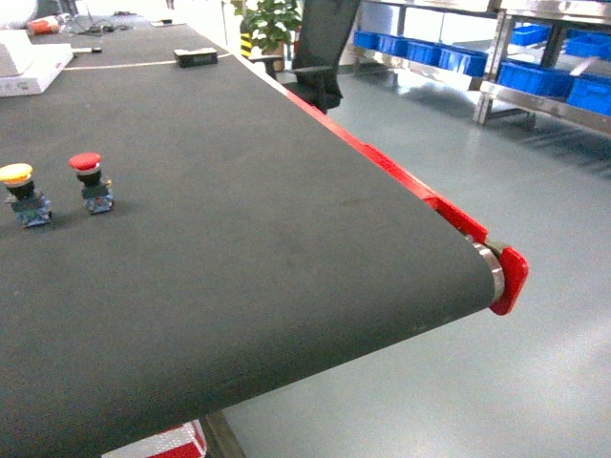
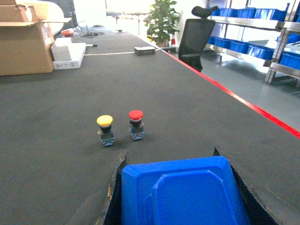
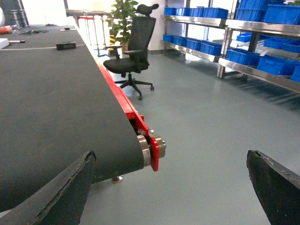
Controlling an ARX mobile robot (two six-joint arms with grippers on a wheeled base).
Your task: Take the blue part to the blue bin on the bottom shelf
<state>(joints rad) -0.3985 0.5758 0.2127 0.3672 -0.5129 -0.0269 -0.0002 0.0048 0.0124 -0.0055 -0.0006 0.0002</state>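
No legible text, labels, brands or numbers in any view. Cardboard box (image 2: 23,44) at the far left of the belt: plain faces, no print readable. White box (image 2: 68,54) beside it: no marking legible. Blue bins (image 3: 276,63) on the racks: no tags readable.

This is an industrial workshop or warehouse: a long black conveyor belt (image 1: 239,239) with red side rail (image 1: 401,176), steel racks (image 3: 243,28) holding blue bins (image 3: 276,65), and a grey painted floor (image 3: 201,122).
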